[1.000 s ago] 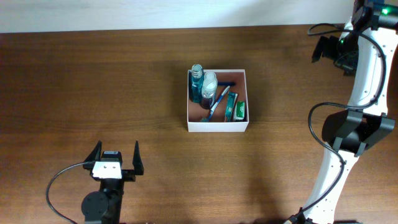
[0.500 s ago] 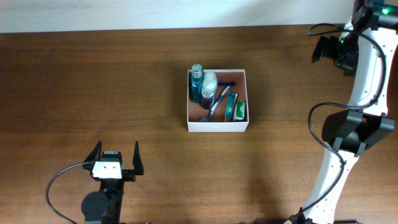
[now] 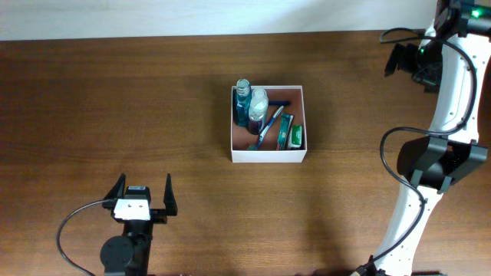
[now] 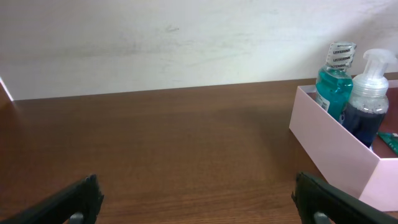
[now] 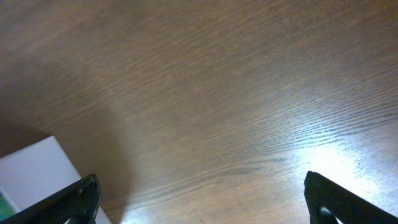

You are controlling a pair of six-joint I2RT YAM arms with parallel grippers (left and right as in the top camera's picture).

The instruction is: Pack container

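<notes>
The container, a square white-walled box with a reddish-brown inside, stands mid-table. It holds a teal bottle, a clear pump bottle, a blue razor, a green tube and a green packet. My left gripper is open and empty, near the front edge, well left of the box. In the left wrist view the box wall is at far right. My right gripper is open and empty, raised at the back right. In its wrist view a box corner shows lower left.
The brown wooden table spreads around the box. A pale wall runs along its far edge. The right arm's white links and black cables stand along the right side.
</notes>
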